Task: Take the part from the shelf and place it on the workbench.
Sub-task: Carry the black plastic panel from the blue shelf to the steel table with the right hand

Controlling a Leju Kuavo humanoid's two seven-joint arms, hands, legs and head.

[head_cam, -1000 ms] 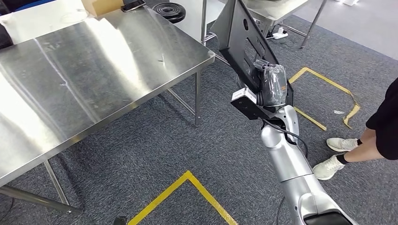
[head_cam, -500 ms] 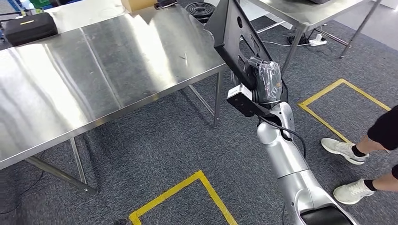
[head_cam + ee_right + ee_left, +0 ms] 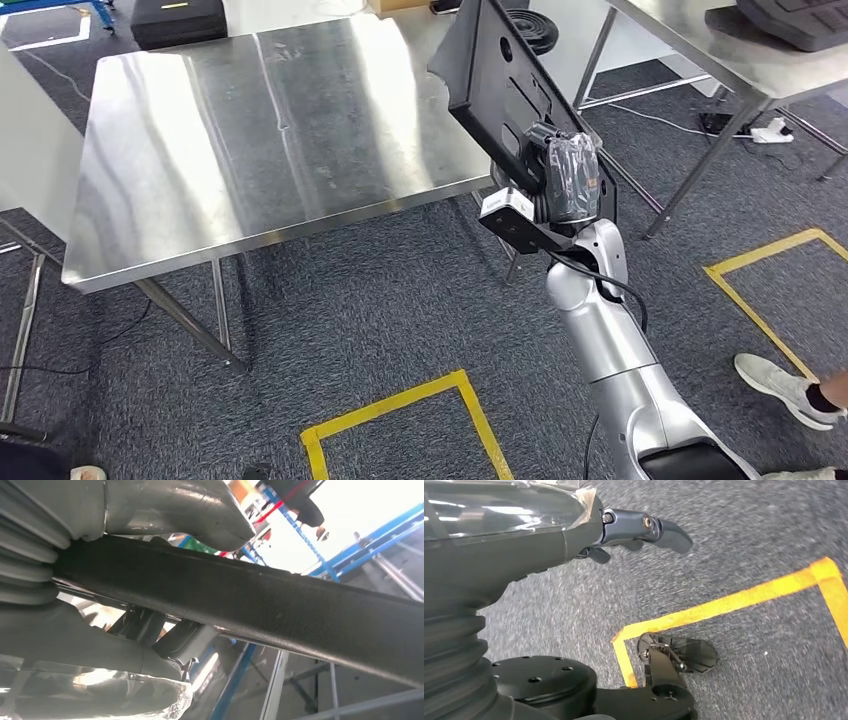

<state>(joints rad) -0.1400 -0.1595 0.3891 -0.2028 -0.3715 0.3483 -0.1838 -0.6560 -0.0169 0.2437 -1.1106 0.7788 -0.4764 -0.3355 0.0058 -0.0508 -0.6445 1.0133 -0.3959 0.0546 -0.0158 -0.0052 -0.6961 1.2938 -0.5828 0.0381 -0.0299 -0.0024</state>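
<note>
My right hand [image 3: 571, 180], wrapped in a clear plastic cover, grips the part [image 3: 497, 78], a large flat black panel with holes and cut-outs. The panel stands tilted on edge, above the floor just off the right corner of the steel workbench [image 3: 250, 140]. In the right wrist view the part's edge [image 3: 280, 605] runs as a dark bar between my thumb [image 3: 200, 510] and my fingers. My left hand [image 3: 624, 530] hangs over the grey carpet with its fingers apart and holds nothing.
A second steel table [image 3: 690, 45] with a dark object [image 3: 790, 20] stands at the back right. A black case [image 3: 180, 18] lies at the far edge of the workbench. Yellow tape [image 3: 400, 405] marks the carpet. A person's shoe [image 3: 790, 388] is at the lower right.
The whole picture has shifted, so the camera has turned; the workbench now lies more squarely ahead. My right hand still holds the panel the same way. The person's feet now sit near the right corner.
</note>
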